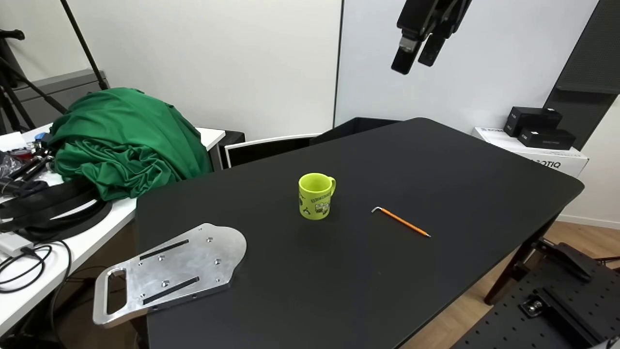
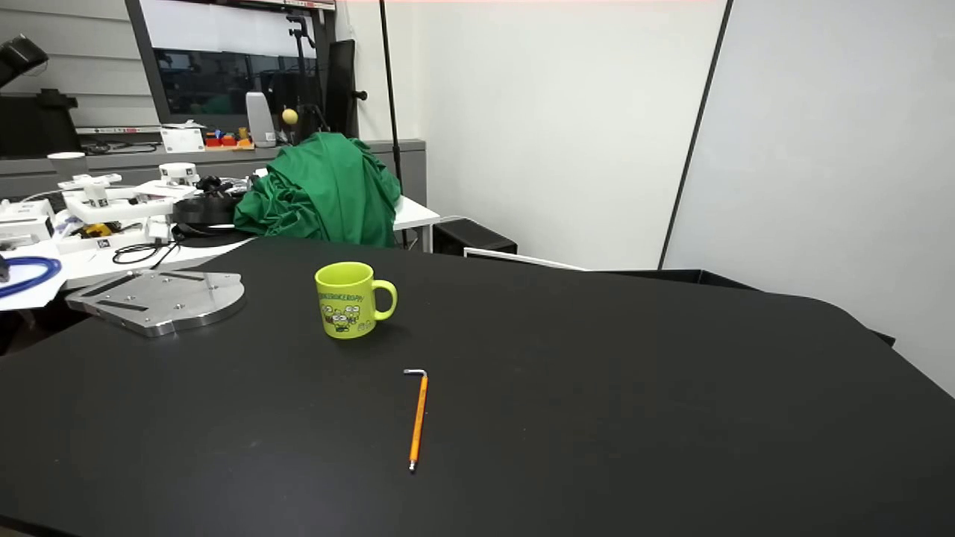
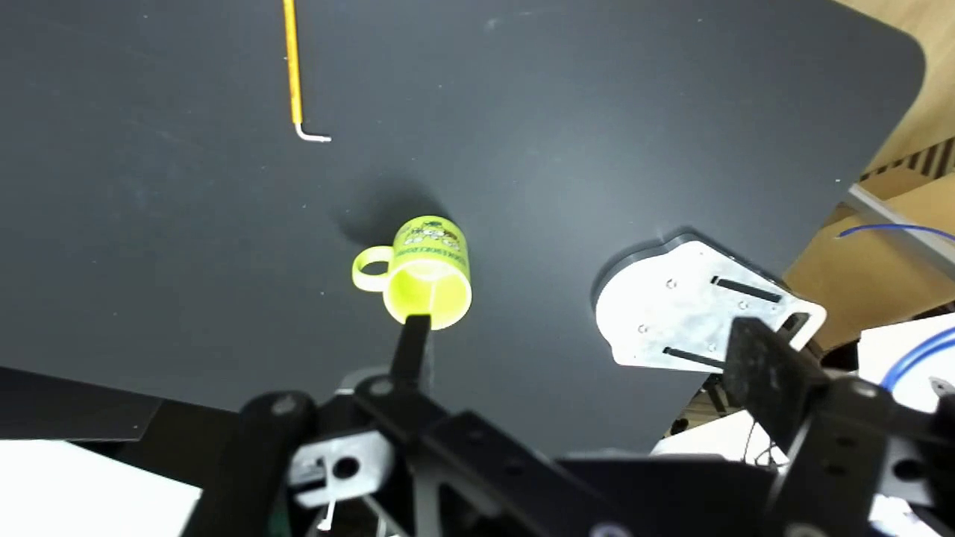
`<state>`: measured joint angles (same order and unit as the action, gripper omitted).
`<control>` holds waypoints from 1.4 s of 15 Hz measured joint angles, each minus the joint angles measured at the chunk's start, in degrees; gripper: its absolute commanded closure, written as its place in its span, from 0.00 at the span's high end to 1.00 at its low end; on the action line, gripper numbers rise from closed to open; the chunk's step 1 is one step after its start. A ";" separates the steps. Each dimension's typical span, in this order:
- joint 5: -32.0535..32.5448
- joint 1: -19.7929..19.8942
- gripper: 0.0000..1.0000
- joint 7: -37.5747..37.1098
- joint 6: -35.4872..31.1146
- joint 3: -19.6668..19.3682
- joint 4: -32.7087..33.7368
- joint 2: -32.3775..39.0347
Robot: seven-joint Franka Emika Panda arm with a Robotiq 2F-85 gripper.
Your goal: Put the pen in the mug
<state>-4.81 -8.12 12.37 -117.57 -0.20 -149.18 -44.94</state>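
One orange pen (image 1: 404,222) lies on the worktop (image 1: 465,169), well below the wide-spread end effector (image 1: 414,62); both exterior views show the pen whole, the wrist view crops it.

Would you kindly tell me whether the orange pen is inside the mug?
No, the orange pen lies flat on the black table, apart from the mug.

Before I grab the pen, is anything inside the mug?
No object shows inside the mug, just lime inner wall. Its near side hides the floor in both exterior views; the wrist view shows only lime inside.
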 measured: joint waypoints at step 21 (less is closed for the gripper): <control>-3.89 5.97 1.00 17.04 -19.41 -8.18 9.69 40.39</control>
<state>-8.70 -2.15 29.41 -136.98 -8.38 -139.49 -4.55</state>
